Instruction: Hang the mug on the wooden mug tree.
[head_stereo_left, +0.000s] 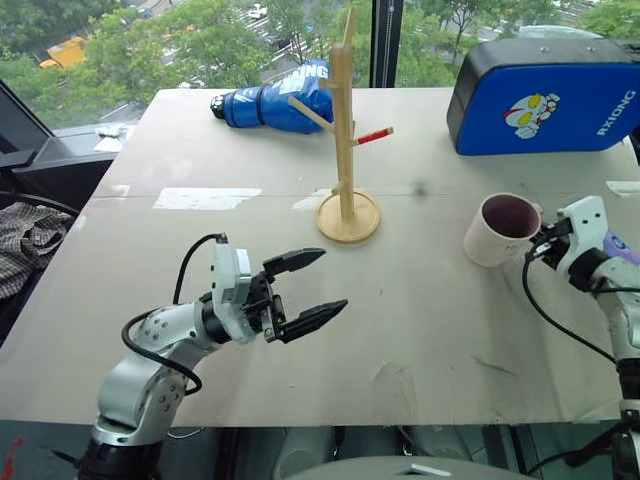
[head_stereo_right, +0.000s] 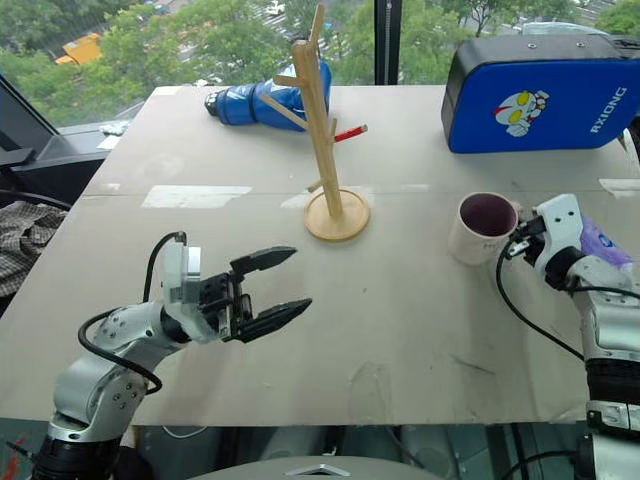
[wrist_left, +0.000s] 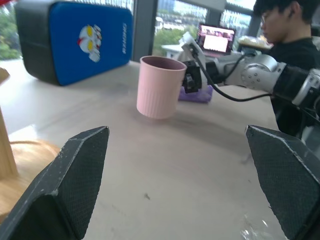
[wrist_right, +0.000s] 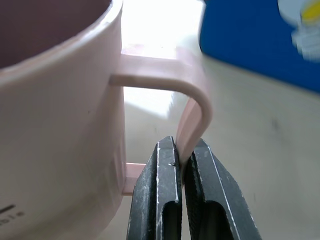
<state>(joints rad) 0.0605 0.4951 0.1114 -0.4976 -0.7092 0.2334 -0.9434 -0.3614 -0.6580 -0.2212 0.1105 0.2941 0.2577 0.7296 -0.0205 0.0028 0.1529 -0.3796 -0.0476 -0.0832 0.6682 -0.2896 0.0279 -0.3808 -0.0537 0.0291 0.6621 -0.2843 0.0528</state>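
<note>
mug (head_stereo_left: 498, 232) – upright, table's right | wooden mug tree (head_stereo_left: 346, 150) – upright, centre

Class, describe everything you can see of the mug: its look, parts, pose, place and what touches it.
The mug is a pale pink cylinder with a dark maroon inside, small dark lettering low on its side and one flat loop handle. It looks like smooth ceramic or plastic. It is upright, standing on the table, to the right of the wooden mug tree and apart from it. The right end effector is shut on its handle.
</note>
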